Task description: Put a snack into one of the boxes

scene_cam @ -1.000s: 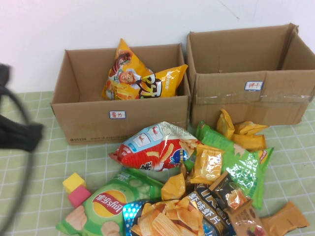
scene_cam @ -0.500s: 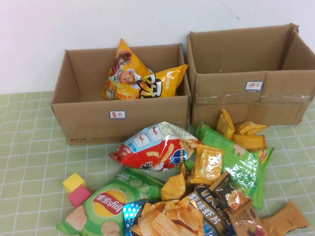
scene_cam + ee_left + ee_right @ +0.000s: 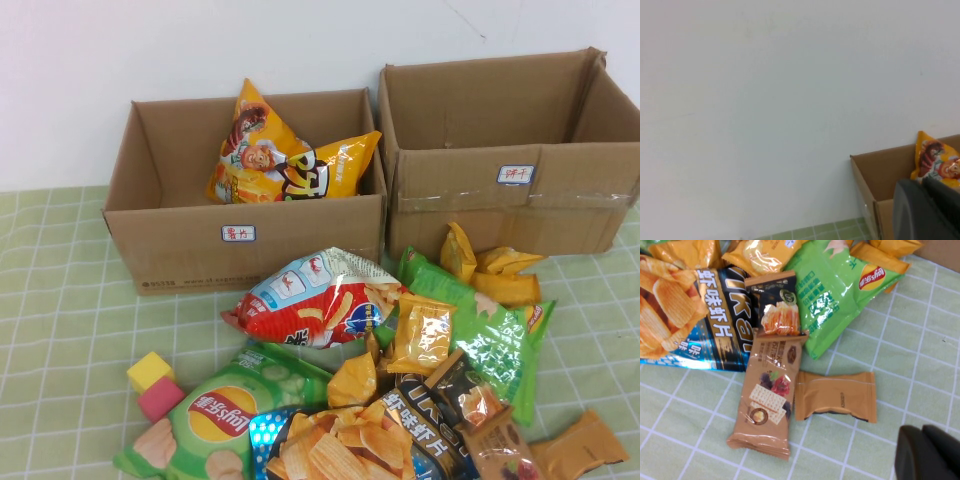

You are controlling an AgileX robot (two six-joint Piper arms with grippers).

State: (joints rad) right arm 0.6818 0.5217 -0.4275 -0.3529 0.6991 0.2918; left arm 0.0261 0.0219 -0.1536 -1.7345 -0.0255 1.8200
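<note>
A second ago the left arm showed as a dark blur over the left edge of the counter (image 3: 60, 330); it has since gone from the high view, and nothing else has shifted. The left gripper (image 3: 927, 210) now appears only in its own wrist view, as a dark shape in front of the wall and the corner of the left box (image 3: 875, 185); whether it is open or closed cannot be told, and nothing is seen in it. The right gripper (image 3: 927, 452) likewise shows only in its wrist view, a dark edge above the checked cloth near the front right of the counter, just beside a small orange packet (image 3: 835, 396); its opening cannot be told either.

The left box (image 3: 240, 240) at the back of the counter holds an orange chip bag (image 3: 285, 160), leaning upright against the rear wall. The right box (image 3: 510, 190) stands beside it toward the back right corner.

The remaining snacks lie heaped in front of the boxes: a red-and-white chip bag (image 3: 315, 298) nearest the left box, a green chip bag (image 3: 225, 415) at the front edge, a green bag (image 3: 490, 335) toward the right, and a brown cracker bar (image 3: 767, 397) touching the orange packet. A yellow block (image 3: 150, 370) and a pink block (image 3: 160, 398) sit together at the front left.
</note>
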